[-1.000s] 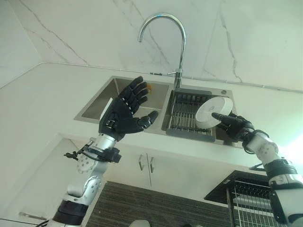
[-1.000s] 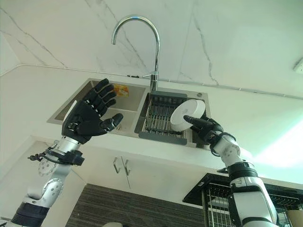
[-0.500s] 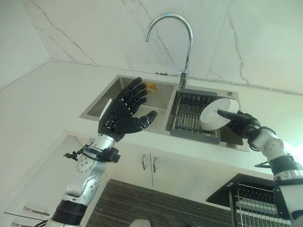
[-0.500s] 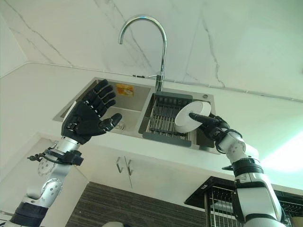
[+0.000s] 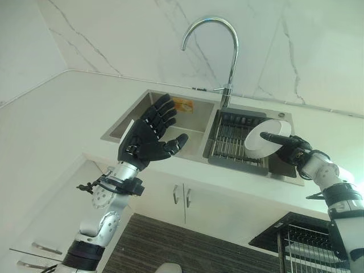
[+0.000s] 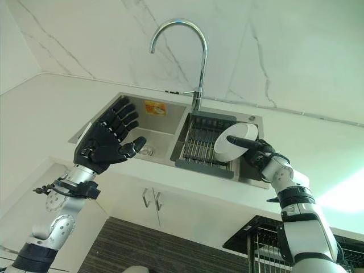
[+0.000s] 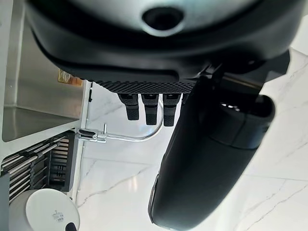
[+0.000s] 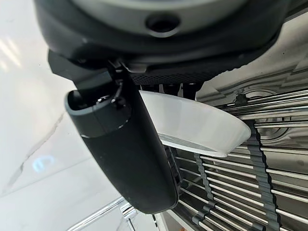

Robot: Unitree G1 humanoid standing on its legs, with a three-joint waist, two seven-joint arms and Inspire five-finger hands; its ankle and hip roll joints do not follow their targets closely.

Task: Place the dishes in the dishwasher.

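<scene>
A white bowl is tilted on edge above the right end of the dark wire rack in the sink's right basin. My right hand holds the bowl, with its thumb across the bowl's inner face and its fingers behind. The left hand is raised over the front of the left basin, open, palm facing right, holding nothing. In the left wrist view the bowl appears past the straight fingers.
A tall curved chrome faucet rises behind the sink's middle. An orange patch marks the left basin's back wall. White cabinet doors with handles are below the counter. A pulled-out dishwasher rack is at lower right.
The whole picture has shifted, so the camera has moved. Both hands keep about the same poses, and the bowl stays in the right hand over the rack.
</scene>
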